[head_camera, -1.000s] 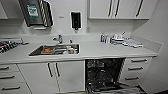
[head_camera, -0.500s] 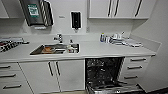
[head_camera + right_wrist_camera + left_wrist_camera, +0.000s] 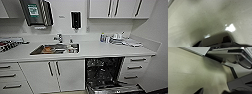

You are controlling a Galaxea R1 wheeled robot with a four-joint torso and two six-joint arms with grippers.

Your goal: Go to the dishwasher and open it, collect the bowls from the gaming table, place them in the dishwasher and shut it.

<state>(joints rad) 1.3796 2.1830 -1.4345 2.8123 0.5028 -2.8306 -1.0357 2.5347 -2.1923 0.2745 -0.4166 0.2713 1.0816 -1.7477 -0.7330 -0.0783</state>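
The head view is looking down at a white kitchen counter [image 3: 100,51] with the dishwasher [image 3: 103,72] sitting under it, right of the middle, between a pair of white cabinet doors [image 3: 53,75] and a stack of drawers [image 3: 135,67]. The dishwasher is standing open: its door [image 3: 112,88] is lying folded down at the lower edge of the view, and the dark interior with wire racks is showing behind it. A steel sink [image 3: 56,48] with a tap [image 3: 59,38] is sitting in the counter to the left of the dishwasher, with something orange lying in its basin. A few small items [image 3: 117,40] are standing near the back of the counter above the dishwasher, too blurred to identify. A dark dispenser [image 3: 75,20] is hanging on the wall above the sink. The left wrist view is showing pale speckled floor [image 3: 193,74] and grey robot parts; the right wrist view is showing the same floor [image 3: 211,18] with bright reflections. Dark shapes are poking in at the edge of both wrist views, but whether either gripper is open or closed cannot be told, nor whether either is holding anything.
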